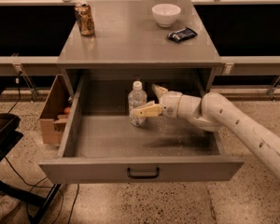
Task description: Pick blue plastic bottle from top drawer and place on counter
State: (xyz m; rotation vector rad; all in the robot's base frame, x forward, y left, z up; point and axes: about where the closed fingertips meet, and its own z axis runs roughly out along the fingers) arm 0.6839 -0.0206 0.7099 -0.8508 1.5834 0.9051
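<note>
blue plastic bottle (136,104) stands upright on the floor of the top drawer (144,141), white cap on, right at the gripper's fingertips. we see the gripper (152,101) inside the open drawer, reaching in from the right of the view on a white arm (238,125). its two fingers are spread wide: the lower, yellowish one lies against the bottle's lower side, and the upper one points up and away, clear of the bottle. it has hold of nothing; the bottle is not enclosed.

the drawer is pulled fully out, and its front panel with the dark bar handle (143,173) is below and nearer to us than the gripper.

the counter (130,43) is above and behind the gripper. on it:
- brown-gold can (84,18), far corner, well up and left of the gripper as we see it
- white bowl (166,14), well above the gripper, towards the back edge
- dark flat packet (182,34), above and a little right of the gripper, near the bowl

a cardboard box (53,113) sits on the floor outside the drawer's far wall, beyond the bottle from the gripper. we cannot make out its contents.
</note>
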